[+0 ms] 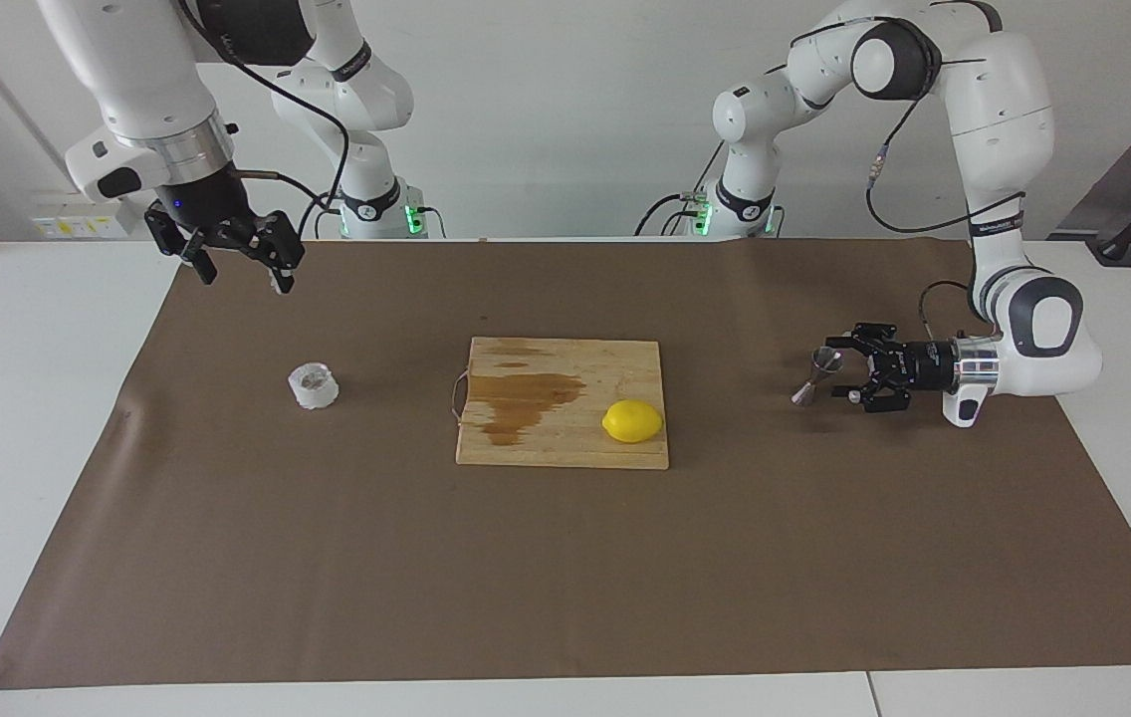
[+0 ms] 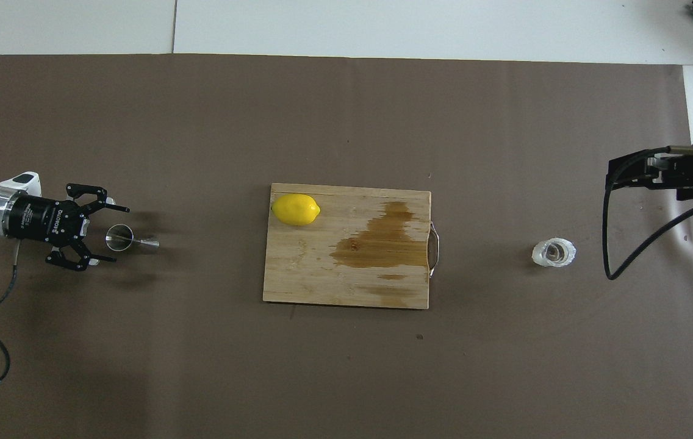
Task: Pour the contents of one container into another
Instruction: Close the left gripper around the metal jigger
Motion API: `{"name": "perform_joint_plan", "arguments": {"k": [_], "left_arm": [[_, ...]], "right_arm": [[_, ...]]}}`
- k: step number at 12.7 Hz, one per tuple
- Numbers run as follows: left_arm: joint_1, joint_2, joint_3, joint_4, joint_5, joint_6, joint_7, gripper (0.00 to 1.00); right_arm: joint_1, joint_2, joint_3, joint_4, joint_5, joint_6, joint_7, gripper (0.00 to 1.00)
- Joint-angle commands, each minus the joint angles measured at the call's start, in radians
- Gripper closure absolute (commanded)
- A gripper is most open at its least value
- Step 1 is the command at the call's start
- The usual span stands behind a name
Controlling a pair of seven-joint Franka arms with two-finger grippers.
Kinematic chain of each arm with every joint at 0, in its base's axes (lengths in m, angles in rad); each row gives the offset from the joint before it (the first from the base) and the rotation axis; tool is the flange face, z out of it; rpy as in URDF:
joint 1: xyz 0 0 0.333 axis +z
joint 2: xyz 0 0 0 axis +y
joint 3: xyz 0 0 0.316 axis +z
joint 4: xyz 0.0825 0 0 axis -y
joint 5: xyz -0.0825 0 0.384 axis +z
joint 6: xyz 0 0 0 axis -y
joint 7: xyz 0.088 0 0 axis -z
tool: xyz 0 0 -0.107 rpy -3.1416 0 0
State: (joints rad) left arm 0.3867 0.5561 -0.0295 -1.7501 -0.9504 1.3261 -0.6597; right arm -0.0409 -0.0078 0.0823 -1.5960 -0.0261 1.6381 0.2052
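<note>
We see the left gripper (image 1: 836, 376) low over the mat (image 1: 565, 558), fingers spread on either side of the steel jigger (image 1: 817, 376) without pinching it; in the overhead view the jigger (image 2: 122, 238) stands at nine o'clock from the cutting board (image 2: 322, 274). The ribbed cup (image 1: 313, 386) stands at three o'clock from the board. The right gripper (image 1: 242, 259), fingers spread and holding nothing, waits raised over the mat away from the robots from the cup.

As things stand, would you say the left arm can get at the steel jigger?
Probably yes: the left gripper is open and level with the jigger, its fingers either side of it, with nothing between them.
</note>
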Motion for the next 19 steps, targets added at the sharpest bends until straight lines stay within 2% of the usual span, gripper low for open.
{"name": "perform_joint_plan", "arguments": {"k": [1,4,9,10,11,12,13,17,19], "left_arm": [[0.02,0.002,-0.009,-0.014,-0.018,0.012,0.025,0.09],[0.02,0.002,-0.009,-0.014,-0.019,0.012,0.022,0.11],[0.021,0.002,-0.009,-0.014,-0.022,0.01,0.022,0.32],[0.021,0.002,-0.01,-0.014,-0.022,0.007,0.02,0.49],[0.023,0.001,-0.01,-0.014,-0.022,0.005,0.02,0.61],[0.023,0.002,-0.01,-0.014,-0.024,0.004,0.019,0.72],[0.023,0.002,-0.01,-0.014,-0.027,0.004,0.018,0.77],[0.023,0.002,-0.01,-0.014,-0.028,0.002,0.018,0.72],[0.023,0.002,-0.01,-0.012,-0.028,0.002,0.018,0.74]], "right_arm": [[-0.008,0.005,0.007,0.018,-0.002,-0.021,-0.024,0.0],[-0.008,0.005,0.007,0.018,0.0,-0.023,-0.024,0.0],[-0.008,0.005,0.007,0.018,0.0,-0.023,-0.024,0.0],[-0.008,0.005,0.007,0.018,0.0,-0.023,-0.024,0.0],[-0.008,0.005,0.007,0.018,0.0,-0.023,-0.024,0.0],[-0.008,0.005,0.007,0.018,0.0,-0.023,-0.024,0.0],[-0.008,0.005,0.007,0.018,0.0,-0.023,-0.024,0.0],[-0.008,0.005,0.007,0.018,0.0,-0.023,-0.024,0.0],[-0.008,0.005,0.007,0.018,0.0,-0.023,-0.024,0.0]]}}
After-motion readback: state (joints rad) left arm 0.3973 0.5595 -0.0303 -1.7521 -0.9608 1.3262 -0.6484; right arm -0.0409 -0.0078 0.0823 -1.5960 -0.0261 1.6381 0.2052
